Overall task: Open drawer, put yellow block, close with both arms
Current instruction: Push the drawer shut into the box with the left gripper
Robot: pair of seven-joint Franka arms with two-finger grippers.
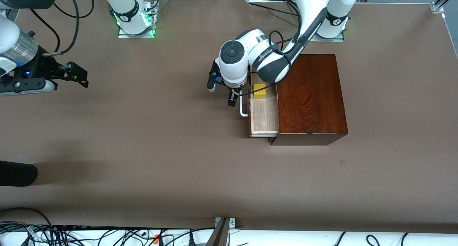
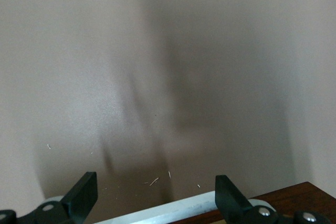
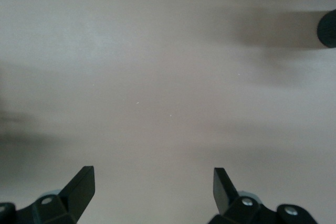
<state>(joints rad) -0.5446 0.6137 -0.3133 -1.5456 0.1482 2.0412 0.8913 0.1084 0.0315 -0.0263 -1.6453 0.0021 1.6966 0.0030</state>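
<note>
Brown bench [image 1: 150,138] lies mostly bare across the lower and left frame. Right of centre, the drawer [image 1: 264,113] stands pulled out of the mahogany box [image 1: 311,96], with the bright yellow block [image 1: 259,90] resting in its pale tray. The left gripper [image 1: 232,96] hangs at the white handle [image 1: 243,108], fingers [image 2: 84,195] spread wide, holding nothing. At the upper left edge, the right gripper [image 1: 77,74] waits over bare bench, also wide apart and empty.
</note>
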